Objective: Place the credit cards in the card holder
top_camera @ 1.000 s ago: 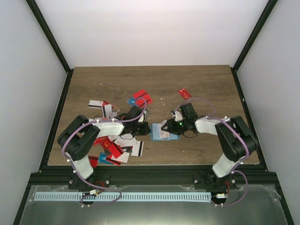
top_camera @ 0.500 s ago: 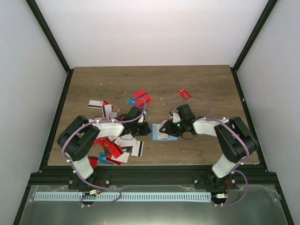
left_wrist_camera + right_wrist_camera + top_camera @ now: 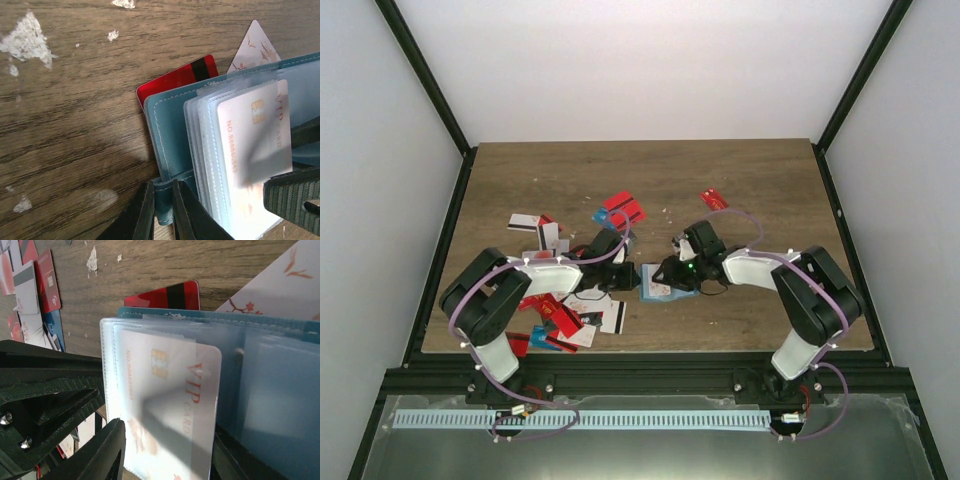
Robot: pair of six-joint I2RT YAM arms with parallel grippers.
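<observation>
A brown wood table (image 3: 740, 170) with pale scuffs sits between white walls (image 3: 650, 70). The holder (image 3: 166, 125) lies open on it, near the middle and toward the front, between the two grippers. Its teal cover faces the wood and its stack of clear sleeves (image 3: 197, 142) faces up.

A white VIP card (image 3: 170, 385) with a gold chip and orange lettering lies mostly in a sleeve. Only a strip of its face, by the VIP lettering, is exposed.

The right gripper (image 3: 167, 442) straddles this card with its jaws spread about as wide as the card, one finger against each long edge. The left gripper (image 3: 162, 194) has its jaws drawn narrow and pinches the holder's stitched outer edge, away from the fold.

A striped card (image 3: 176, 81), red with a black band, pokes out from under the holder's far edge. Beside it a blossom card (image 3: 256, 46), white with red sprigs, is also partly covered by the holder.

Loose cards (image 3: 565, 312), mostly red and white, are heaped in front of the left arm. A red and blue cluster (image 3: 620, 210) lies behind that arm, and a few more lie to its left. A lone card (image 3: 714, 200), red, rests behind the right arm, well apart from the holder.
</observation>
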